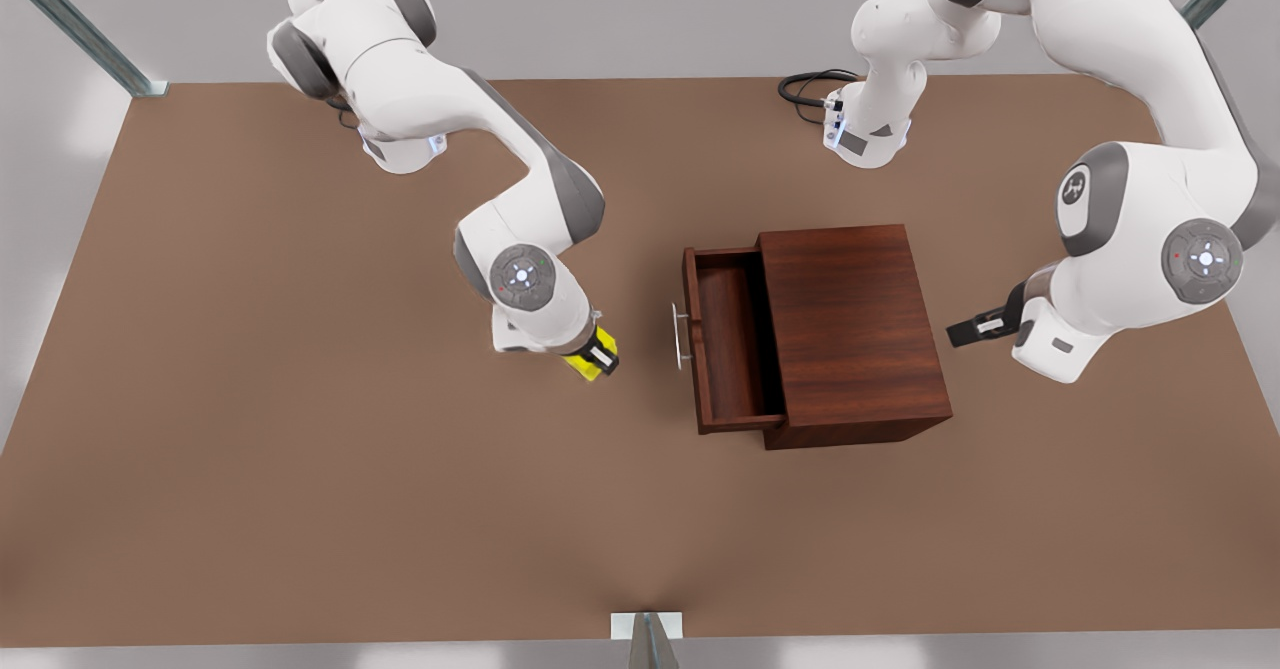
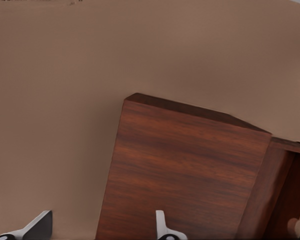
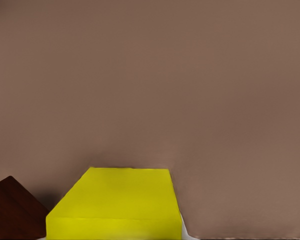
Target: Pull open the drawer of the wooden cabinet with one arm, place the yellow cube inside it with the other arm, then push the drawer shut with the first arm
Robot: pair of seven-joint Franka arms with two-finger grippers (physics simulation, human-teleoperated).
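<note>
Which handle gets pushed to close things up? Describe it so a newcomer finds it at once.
Find the wooden cabinet in the middle of the brown table. Its drawer stands pulled out toward the front view's left. On that drawer's front panel sits the handle, a slim silver bar, the only metal piece on all that dark reddish wood.

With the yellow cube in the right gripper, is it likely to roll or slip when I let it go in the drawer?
The yellow cube in the right gripper looks flat-faced and rigid, so it should probably sit, not roll. The open drawer has side walls that would likely stop a slide. The left gripper waits open beside the wooden cabinet.
</note>
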